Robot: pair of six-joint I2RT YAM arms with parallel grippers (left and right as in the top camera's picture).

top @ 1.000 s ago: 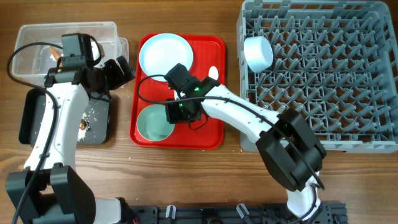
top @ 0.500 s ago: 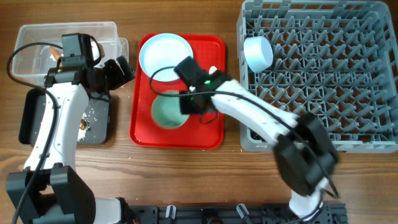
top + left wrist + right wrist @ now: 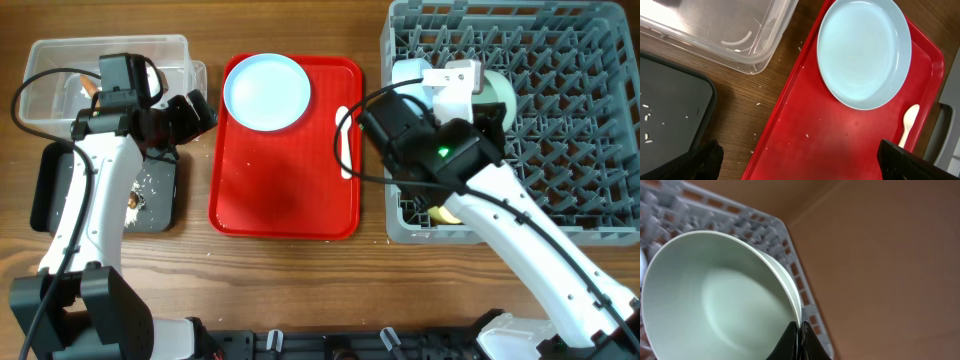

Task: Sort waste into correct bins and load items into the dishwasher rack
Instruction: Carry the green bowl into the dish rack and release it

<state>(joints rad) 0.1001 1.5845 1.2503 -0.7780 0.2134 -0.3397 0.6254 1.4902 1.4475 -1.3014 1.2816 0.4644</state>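
While the right gripper (image 3: 800, 330) pinches the rim of a pale green bowl (image 3: 715, 295), the bowl sits tilted over the left side of the rack (image 3: 560, 120). The left gripper (image 3: 800, 155) hangs spread wide between the tub (image 3: 60, 60) and the red tray (image 3: 285, 190), which carries the plate (image 3: 266, 92) and spoon (image 3: 345, 140). A yellow bit under the right arm is perhaps the cup (image 3: 445, 212).

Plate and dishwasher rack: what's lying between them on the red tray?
The white plastic spoon, lying on the red tray near its right edge, between the plate and the dishwasher rack. The left wrist view shows it best.
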